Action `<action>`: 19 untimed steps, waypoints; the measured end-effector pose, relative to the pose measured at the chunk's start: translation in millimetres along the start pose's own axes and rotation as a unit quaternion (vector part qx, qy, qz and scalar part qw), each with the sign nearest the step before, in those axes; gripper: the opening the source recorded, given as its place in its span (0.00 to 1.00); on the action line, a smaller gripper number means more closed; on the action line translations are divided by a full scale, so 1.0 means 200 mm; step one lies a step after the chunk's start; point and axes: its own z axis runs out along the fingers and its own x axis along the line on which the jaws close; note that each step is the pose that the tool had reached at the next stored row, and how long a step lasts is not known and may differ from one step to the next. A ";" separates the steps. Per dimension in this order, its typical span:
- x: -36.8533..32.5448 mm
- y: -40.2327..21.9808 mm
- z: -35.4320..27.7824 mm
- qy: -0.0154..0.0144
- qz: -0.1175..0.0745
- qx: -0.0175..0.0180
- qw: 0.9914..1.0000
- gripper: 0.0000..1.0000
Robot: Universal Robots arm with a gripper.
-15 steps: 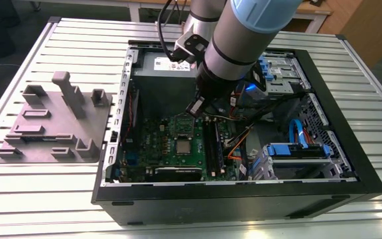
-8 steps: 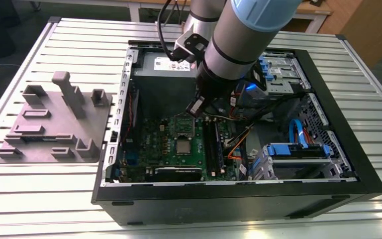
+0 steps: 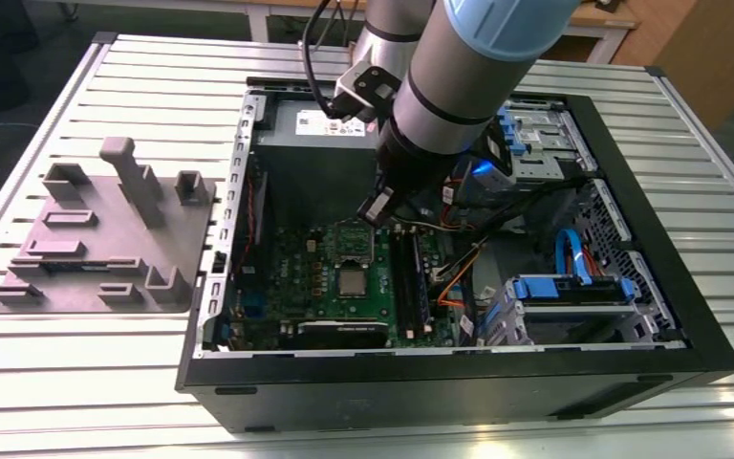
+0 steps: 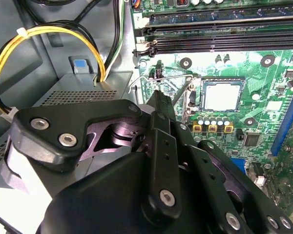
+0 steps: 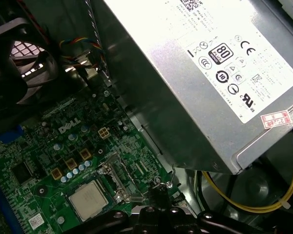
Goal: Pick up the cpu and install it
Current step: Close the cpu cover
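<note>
The black gripper [image 4: 158,99] is hovering with its fingers drawn together, gripping nothing, its tip just beside the thin wire socket lever [image 5: 172,175]. Just beyond the tip, the small square silvery-grey cpu [image 4: 223,95] is lying in the socket of the green motherboard [image 4: 263,112], with open room above it. The large grey metal power supply box [image 5: 200,73] is crowding close alongside the gripper, and yellow cables [image 4: 58,29] are looping beside the box's edge.

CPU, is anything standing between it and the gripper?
The cpu lies seated on the motherboard with its top uncovered. Sideways, the socket's metal frame and wire lever stand between it and the gripper.
</note>
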 end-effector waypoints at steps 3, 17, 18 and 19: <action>0.000 0.000 0.000 0.000 0.000 0.000 1.000 0.11; 0.012 -0.008 -0.003 0.001 0.000 0.000 1.000 0.11; 0.014 -0.009 -0.003 0.001 0.000 0.001 1.000 0.11; 0.016 -0.010 -0.003 0.001 0.000 0.001 1.000 0.11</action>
